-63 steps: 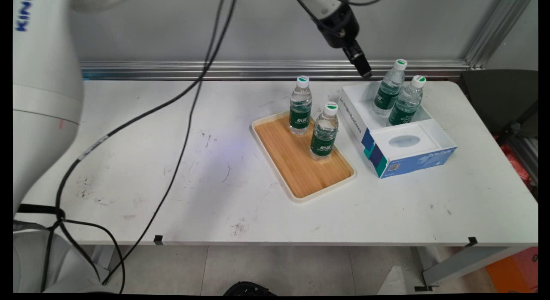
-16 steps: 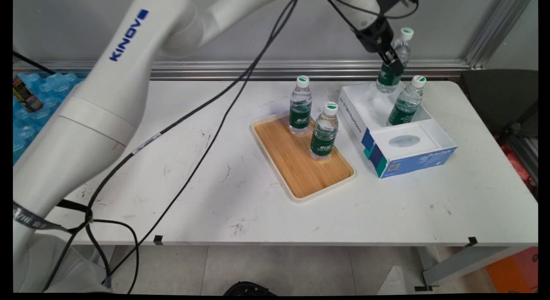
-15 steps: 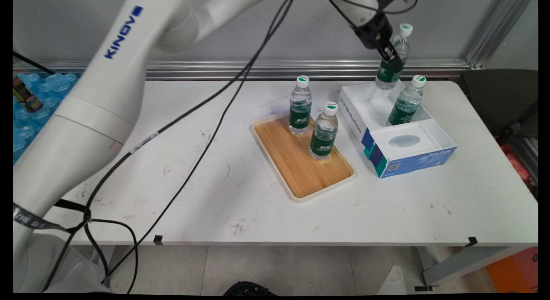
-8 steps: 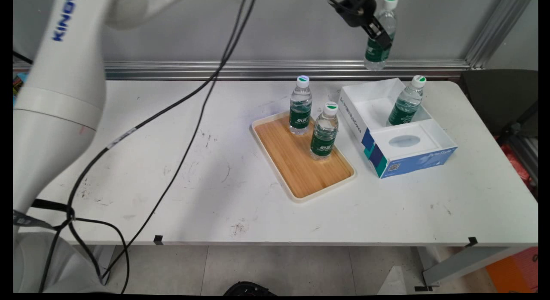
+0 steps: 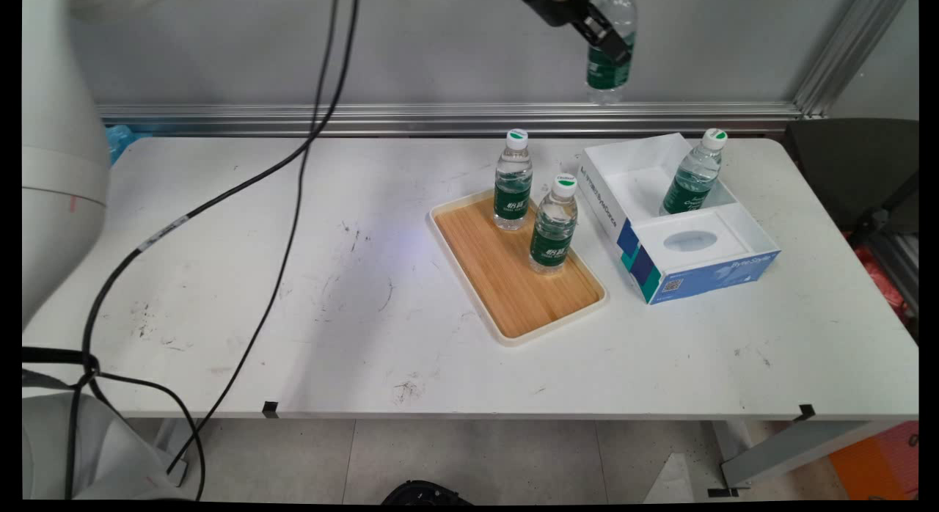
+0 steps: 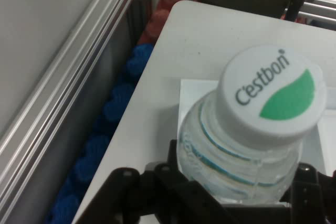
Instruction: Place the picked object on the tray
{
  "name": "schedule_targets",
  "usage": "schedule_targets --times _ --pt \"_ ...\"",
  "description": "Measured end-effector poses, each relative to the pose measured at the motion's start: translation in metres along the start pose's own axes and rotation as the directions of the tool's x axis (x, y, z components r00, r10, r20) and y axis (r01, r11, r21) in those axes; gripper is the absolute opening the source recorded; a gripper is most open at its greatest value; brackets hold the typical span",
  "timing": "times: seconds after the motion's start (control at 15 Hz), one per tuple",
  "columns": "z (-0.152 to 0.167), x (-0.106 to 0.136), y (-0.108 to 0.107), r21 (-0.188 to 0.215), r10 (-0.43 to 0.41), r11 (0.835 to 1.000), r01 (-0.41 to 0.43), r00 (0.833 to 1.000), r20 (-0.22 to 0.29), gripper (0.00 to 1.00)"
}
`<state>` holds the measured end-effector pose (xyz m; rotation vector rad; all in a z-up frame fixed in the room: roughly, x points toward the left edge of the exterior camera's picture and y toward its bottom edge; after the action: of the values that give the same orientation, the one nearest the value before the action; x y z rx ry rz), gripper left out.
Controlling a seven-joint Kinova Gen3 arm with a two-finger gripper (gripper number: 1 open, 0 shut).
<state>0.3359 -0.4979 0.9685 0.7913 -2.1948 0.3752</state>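
Currently your gripper point(image 5: 603, 37) is clamped on a water bottle point(image 5: 608, 57), held high above the table's point(image 5: 367, 314) far edge, left of the box point(image 5: 704, 270). Smooth, thin, clear plastic may slip or buckle under that grip. Two capped bottles stand on the wood-grain tray point(image 5: 506, 292); another leans in the cardboard box.
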Motion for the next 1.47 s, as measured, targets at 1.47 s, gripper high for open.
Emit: schedule_targets --times 1.47 --pt "-0.186 -0.113 0.024 0.015 -0.166 0.986 0.166 0.972 0.167 0.00"
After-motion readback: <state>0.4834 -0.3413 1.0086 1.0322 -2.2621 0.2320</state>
